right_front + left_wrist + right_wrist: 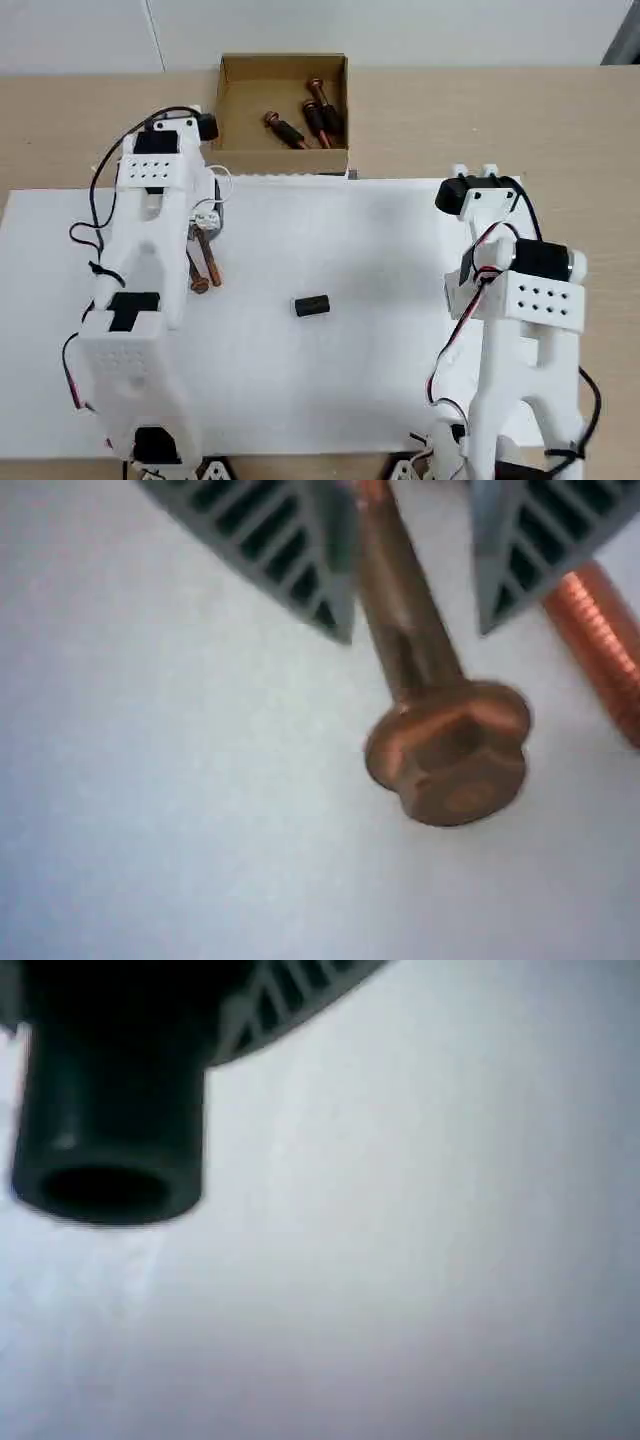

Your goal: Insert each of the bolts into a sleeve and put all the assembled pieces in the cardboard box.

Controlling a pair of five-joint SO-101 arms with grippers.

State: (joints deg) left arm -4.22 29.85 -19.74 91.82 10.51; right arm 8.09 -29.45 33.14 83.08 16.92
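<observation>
left claw (pixel 415 628): low over the white sheet (pixel 330 380) at its left side, partly open, straddling a bolt
bolt (pixel 440 735): copper, lying on the sheet, shank between the grey fingers (pixel 290 555); it touches one finger, with a gap to the other; flanged head points out past the fingertips
second bolt (pixel 600 640): just beside the first, outside the claw, lying roughly parallel to it
right claw (pixel 150 1020): above the sheet's right side, clamped on a sleeve
held sleeve (pixel 110 1130): black tube, open end facing the wrist camera, clear of the sheet
loose sleeve (pixel 312 305): lying on its side mid-sheet, between the two arms, well apart from both
cardboard box (pixel 232 100): on the table (pixel 450 110) beyond the sheet's far edge, open top
assembled pieces (pixel 288 130): about three, lying in the box's right half
</observation>
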